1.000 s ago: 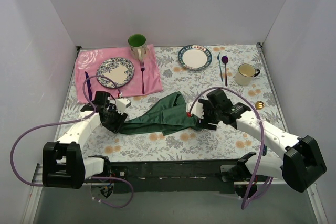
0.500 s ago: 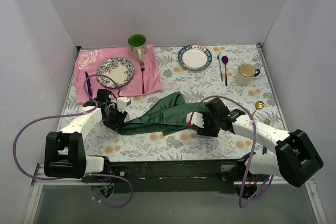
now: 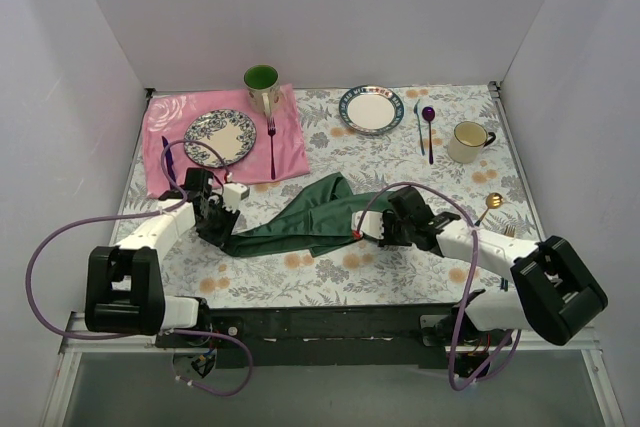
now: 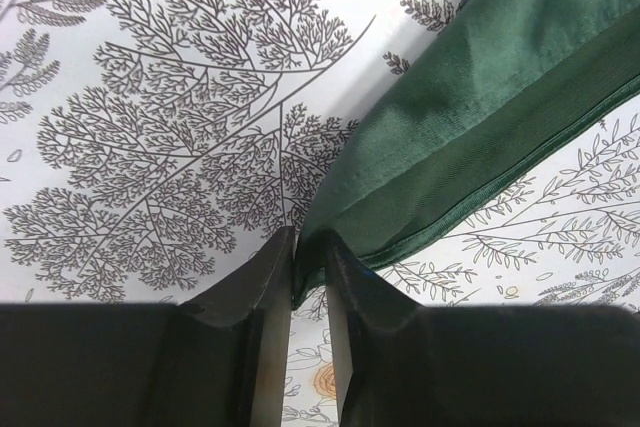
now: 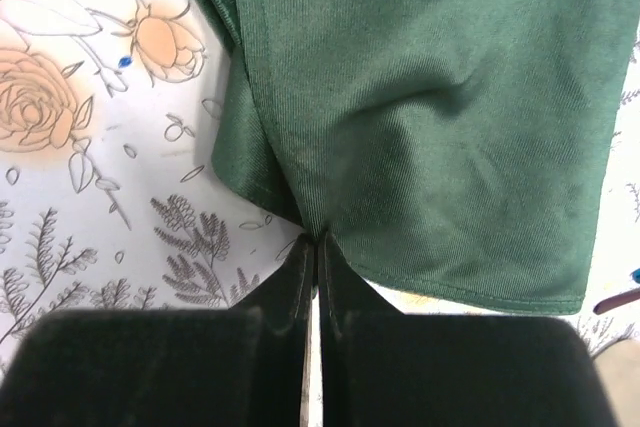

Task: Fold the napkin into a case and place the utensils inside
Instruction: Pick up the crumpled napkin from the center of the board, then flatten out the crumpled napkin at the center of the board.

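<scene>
Two grips just closing from wide: my left gripper is pinching corner of dark green soft cloth napkin, my right gripper is clenching on its hem. Am judging fold can begin.

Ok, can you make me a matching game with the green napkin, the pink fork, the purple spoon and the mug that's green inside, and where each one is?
Things:
1 green napkin
2 pink fork
3 purple spoon
4 green-inside mug

Places:
A between the white plate and the cream mug
B standing at the back edge of the pink cloth
C pinched by the left hand and the right hand
D lying on the pink cloth, right of the patterned plate

Pairs: 1-C, 2-D, 3-A, 4-B.
</scene>
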`<action>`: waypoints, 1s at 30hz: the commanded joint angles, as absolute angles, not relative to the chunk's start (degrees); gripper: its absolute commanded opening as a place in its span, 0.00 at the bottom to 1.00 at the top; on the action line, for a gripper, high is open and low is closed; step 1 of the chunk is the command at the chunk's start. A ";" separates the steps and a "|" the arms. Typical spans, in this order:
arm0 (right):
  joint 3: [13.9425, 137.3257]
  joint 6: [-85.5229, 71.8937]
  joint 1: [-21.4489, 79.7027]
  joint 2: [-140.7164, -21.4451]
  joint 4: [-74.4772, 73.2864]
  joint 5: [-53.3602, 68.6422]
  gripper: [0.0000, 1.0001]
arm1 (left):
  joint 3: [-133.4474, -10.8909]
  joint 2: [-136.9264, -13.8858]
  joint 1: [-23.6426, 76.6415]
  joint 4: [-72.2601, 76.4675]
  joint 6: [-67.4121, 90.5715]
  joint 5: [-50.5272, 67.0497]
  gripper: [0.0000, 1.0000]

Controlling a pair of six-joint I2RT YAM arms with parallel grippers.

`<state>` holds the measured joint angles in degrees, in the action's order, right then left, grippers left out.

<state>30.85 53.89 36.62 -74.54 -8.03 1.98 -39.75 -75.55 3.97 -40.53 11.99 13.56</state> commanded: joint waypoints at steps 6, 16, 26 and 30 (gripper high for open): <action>40.94 52.30 35.16 -65.49 -21.43 1.67 0.01 | -48.15 -71.99 3.78 -43.76 11.16 15.47 0.03; 59.67 45.27 34.28 -62.58 -27.42 -3.33 0.01 | -62.30 -65.22 3.78 -49.13 11.78 20.39 0.00; 64.33 45.01 33.31 -60.29 -31.03 -3.59 0.01 | -65.73 -62.58 3.78 -47.03 15.20 15.56 0.00; 68.19 42.72 33.22 -59.15 -28.66 -5.10 0.01 | -70.13 -62.23 3.78 -46.67 17.40 15.73 0.00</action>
<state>62.08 45.87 33.43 -61.10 -30.30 -3.31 -64.05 -63.48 3.97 -47.48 14.46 16.36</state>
